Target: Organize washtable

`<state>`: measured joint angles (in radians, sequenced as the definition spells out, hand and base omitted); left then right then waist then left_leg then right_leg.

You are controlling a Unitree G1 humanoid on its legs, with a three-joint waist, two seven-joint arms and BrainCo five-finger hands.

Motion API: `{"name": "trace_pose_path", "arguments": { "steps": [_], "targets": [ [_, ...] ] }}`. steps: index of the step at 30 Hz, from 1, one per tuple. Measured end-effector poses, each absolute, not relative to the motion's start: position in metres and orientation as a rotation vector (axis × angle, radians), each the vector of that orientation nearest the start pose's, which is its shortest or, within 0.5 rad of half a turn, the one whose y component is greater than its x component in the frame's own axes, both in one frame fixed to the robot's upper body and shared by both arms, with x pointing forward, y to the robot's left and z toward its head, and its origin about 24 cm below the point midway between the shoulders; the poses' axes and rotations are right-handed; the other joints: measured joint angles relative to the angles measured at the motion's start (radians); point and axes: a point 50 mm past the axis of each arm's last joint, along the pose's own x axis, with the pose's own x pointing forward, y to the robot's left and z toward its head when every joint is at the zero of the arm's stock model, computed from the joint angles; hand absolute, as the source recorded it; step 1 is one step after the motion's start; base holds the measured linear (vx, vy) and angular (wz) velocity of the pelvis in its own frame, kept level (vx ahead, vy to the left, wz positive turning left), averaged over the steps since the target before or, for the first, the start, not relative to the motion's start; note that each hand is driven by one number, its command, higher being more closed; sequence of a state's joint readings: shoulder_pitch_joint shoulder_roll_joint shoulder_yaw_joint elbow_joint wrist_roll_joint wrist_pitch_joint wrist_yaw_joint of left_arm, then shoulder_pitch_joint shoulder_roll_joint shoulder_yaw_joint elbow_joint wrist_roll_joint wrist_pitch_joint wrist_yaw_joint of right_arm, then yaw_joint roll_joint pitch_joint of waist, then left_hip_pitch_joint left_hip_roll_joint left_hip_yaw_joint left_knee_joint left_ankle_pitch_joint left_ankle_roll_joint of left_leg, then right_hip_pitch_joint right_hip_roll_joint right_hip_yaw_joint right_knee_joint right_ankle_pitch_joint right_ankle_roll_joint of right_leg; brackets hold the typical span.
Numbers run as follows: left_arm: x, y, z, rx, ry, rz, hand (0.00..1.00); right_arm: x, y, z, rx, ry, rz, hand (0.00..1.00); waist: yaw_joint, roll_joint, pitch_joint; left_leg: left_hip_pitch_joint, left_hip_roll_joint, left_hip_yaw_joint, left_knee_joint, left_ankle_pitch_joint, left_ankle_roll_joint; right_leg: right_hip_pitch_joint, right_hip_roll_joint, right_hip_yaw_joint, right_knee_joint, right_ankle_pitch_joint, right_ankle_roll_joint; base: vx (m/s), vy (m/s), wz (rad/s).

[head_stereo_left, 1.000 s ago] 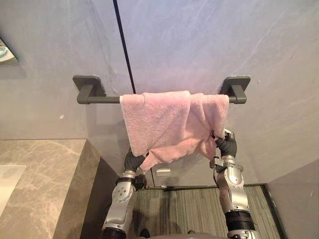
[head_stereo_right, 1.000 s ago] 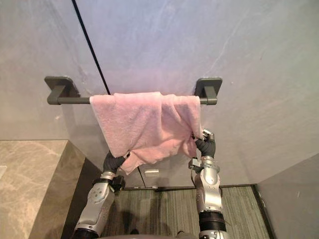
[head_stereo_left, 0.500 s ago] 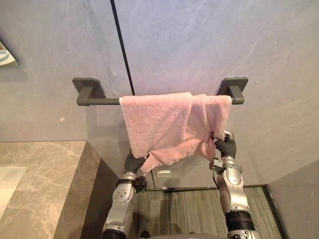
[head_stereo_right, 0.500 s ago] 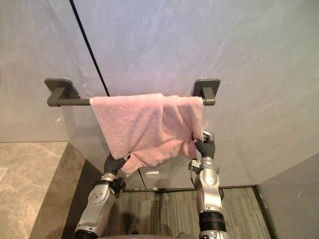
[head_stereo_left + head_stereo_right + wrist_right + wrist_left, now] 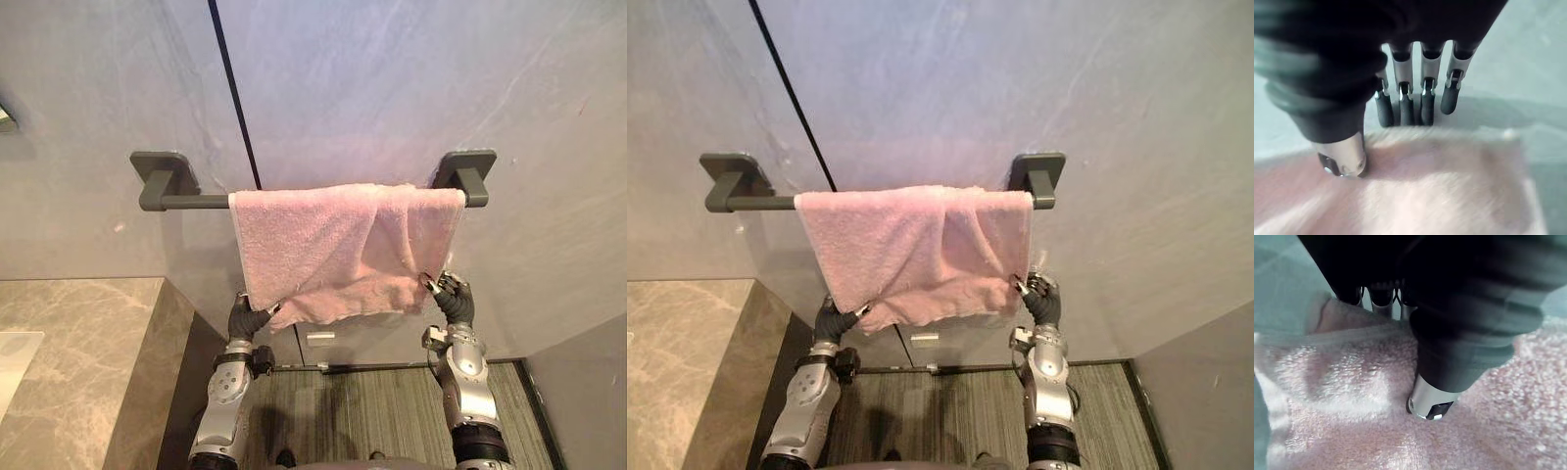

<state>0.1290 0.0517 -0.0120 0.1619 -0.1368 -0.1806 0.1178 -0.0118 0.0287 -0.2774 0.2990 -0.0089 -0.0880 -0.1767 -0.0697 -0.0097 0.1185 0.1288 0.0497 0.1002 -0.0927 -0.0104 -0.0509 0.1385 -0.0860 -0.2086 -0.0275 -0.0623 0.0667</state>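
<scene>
— Where's the towel?
— The pink towel [image 5: 343,245] hangs over the dark towel bar [image 5: 196,202] on the wall, spread over most of the bar, nearly to its right end
— And the left hand?
— The left hand [image 5: 245,319] pinches the towel's lower left corner, thumb in front, fingers behind
— The right?
— The right hand [image 5: 454,299] sits at the lower right corner, fingers straight and apart, thumb touching the cloth, no grip

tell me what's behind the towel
The bar runs under its fold, covered there and bare at its left end. Behind the towel is grey wall. The left hand has fingers behind the lower corner, tips hidden; its thumb presses the front.
</scene>
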Motion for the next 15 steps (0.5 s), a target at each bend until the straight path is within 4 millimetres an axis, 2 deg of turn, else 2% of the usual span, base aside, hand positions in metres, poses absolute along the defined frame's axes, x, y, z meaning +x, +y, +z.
{"name": "trace_pose_path", "arguments": {
  "steps": [4, 11, 15],
  "targets": [
    [0.205, 0.182, -0.021, -0.075, 0.18, 0.22, 0.0, 0.218, -0.226, -0.028, 0.006, 0.259, -0.481, 0.0, -0.002, -0.001, 0.003, -0.001, 0.0, 0.002, 0.0, 0.0, 0.0, 0.0, 0.0, 0.001, -0.002, 0.001, -0.001, 0.0, -0.008, -0.02],
    [0.189, 0.184, -0.046, -0.069, 0.306, 0.236, 0.0, 0.203, -0.227, -0.04, 0.005, 0.316, -0.493, 0.0, 0.001, -0.002, 0.003, -0.001, 0.0, 0.004, 0.0, 0.0, 0.0, -0.001, -0.001, 0.002, -0.003, 0.007, 0.0, -0.02, -0.004, -0.01],
    [0.172, 0.186, -0.068, -0.064, 0.431, 0.251, 0.0, 0.186, -0.228, -0.059, 0.004, 0.412, -0.504, 0.0, 0.004, -0.004, 0.002, 0.002, 0.0, 0.01, 0.001, 0.0, 0.0, -0.001, -0.002, 0.008, -0.002, 0.011, 0.0, -0.04, -0.009, -0.04]
  ]
}}
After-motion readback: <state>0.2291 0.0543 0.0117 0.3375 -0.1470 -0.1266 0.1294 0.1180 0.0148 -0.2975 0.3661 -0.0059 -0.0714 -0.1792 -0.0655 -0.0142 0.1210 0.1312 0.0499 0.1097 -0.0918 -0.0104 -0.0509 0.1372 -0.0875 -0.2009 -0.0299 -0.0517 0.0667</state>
